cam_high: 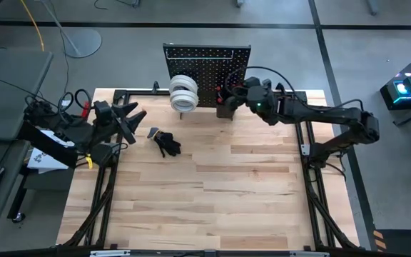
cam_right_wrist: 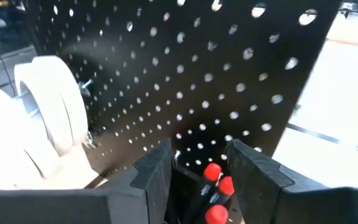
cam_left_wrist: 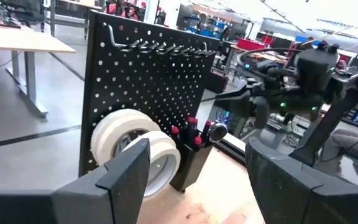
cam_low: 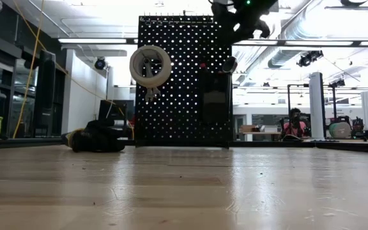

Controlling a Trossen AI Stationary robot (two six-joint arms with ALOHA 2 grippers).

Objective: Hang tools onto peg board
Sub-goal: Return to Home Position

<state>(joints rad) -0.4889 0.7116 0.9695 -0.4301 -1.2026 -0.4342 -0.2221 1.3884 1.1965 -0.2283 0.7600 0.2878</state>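
Note:
The black peg board [cam_high: 207, 66] stands upright at the table's far edge. Two white tape rolls [cam_high: 184, 93] hang from a peg on its front [cam_low: 150, 66]. A black bin [cam_left_wrist: 191, 163] on the board holds red-capped screwdrivers [cam_right_wrist: 215, 186] and a silver round-headed tool [cam_left_wrist: 216, 131], all standing upright in it. My right gripper [cam_right_wrist: 199, 163] hovers open just above the red caps and touches nothing. My left gripper [cam_left_wrist: 197, 180] is open, level and empty, at the table's far left [cam_high: 130, 118]. A dark glove [cam_high: 165, 143] lies on the table.
A row of wire hooks [cam_left_wrist: 160, 46] runs along the peg board's top. The dark glove [cam_low: 98, 137] lies between my left gripper and the board. The light wooden tabletop [cam_high: 212, 200] stretches toward the near edge. A person [cam_low: 294, 124] sits far behind the table.

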